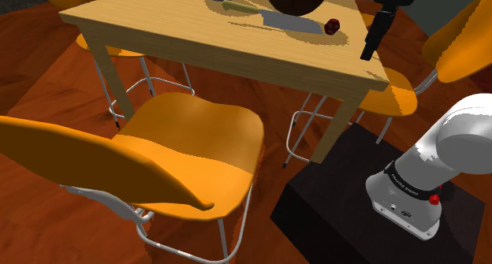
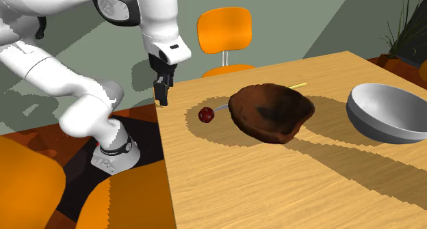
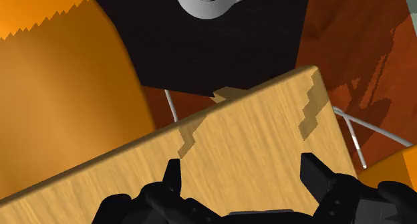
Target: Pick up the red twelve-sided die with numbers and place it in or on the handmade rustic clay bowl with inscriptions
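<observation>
Judged the step in hand as the approach, with the pick not yet begun. Found the gripper above the corner of the light wooden table nearest the stand, fingers apart and clasping nothing (just bare tabletop between them in the wrist view). Spotted the dark red die lying on the table a little way in from that corner, between the gripper and the brown clay bowl, near the bowl's rim but apart from it. Reckoned the next move as a reach farther in over the table and a descent to straddle the die, with care needed for so small and faceted a thing, likely to roll or slip from a skewed pinch, and for the knife close beside it in the shoulder view. Expected only a short carry afterwards, given the wide, shallow bowl so near. Noted also a grey bowl at the second exterior view's right, orange chairs around the table, a reddish-brown wood floor, a grey-green wall and a potted plant beyond the far corner.
</observation>
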